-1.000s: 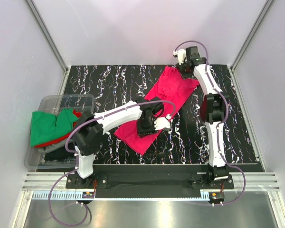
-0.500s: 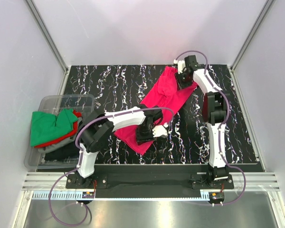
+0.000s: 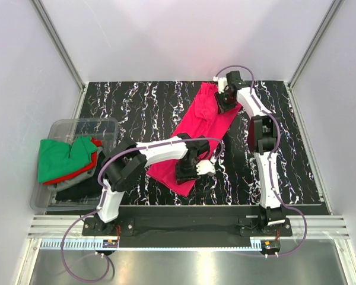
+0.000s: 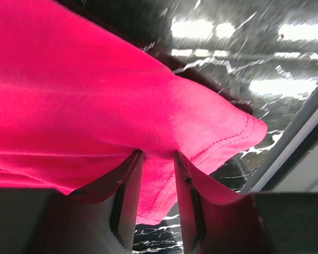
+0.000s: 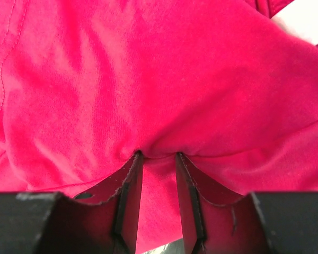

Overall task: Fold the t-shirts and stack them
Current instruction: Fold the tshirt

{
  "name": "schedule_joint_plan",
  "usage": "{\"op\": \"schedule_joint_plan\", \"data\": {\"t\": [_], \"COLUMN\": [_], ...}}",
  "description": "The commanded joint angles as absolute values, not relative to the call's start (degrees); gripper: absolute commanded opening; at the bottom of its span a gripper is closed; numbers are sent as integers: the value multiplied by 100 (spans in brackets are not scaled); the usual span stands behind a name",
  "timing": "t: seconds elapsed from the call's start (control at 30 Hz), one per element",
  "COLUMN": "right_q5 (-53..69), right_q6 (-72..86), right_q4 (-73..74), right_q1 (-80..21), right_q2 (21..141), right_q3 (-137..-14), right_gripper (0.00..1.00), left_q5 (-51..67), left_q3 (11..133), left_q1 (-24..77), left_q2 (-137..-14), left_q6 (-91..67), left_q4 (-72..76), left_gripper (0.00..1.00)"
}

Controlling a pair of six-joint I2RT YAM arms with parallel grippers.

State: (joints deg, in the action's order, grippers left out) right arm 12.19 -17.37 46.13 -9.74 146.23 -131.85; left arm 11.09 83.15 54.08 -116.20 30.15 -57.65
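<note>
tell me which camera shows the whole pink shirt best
The top external view: it alone shows the whole crimson t-shirt, drawn out in a long diagonal strip. The left wrist view shows just a stitched corner under the left gripper's parted fingers; the right wrist view shows only bunched cloth under the right gripper's parted fingers.

— What do the arms look like from above the table (image 3: 136, 101)?
— The left arm (image 3: 160, 149) and right arm (image 3: 267, 178) both have white shells between black joints, on black bases at the table's near edge. Thin purple cables (image 3: 237, 66) loop along each.
— And the grippers?
— The left gripper (image 4: 158, 156) and right gripper (image 5: 158, 155) each carry two flat dark fingers with chipped edges
</note>
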Motion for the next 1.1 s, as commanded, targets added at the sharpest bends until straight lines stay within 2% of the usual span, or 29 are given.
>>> {"op": "schedule_joint_plan", "data": {"t": [0.0, 0.6, 0.9, 1.07], "right_q5": [1135, 1011, 932, 677], "right_q6": [-2011, -2514, -2514, -2383], "right_q4": [4623, 4386, 4263, 4272], "right_q1": [-1265, -1890, -2021, -1995], "right_q2": [14923, 15934, 15908, 15261], "right_q3": [-13639, -15521, -15609, -15443], "right_gripper": [38, 43, 44, 50], "left_q5": [1529, 1564, 1477, 1223], "left_q3": [8551, 9782, 9905, 9880], "left_q1": [5563, 6143, 6231, 6223], "left_q2": [-11926, -12559, -12630, -11938], "left_q6": [2979, 3129, 3024, 2742], "left_q4": [-5537, -5581, -5432, -5520], "left_gripper": [36, 38, 40, 43]}}
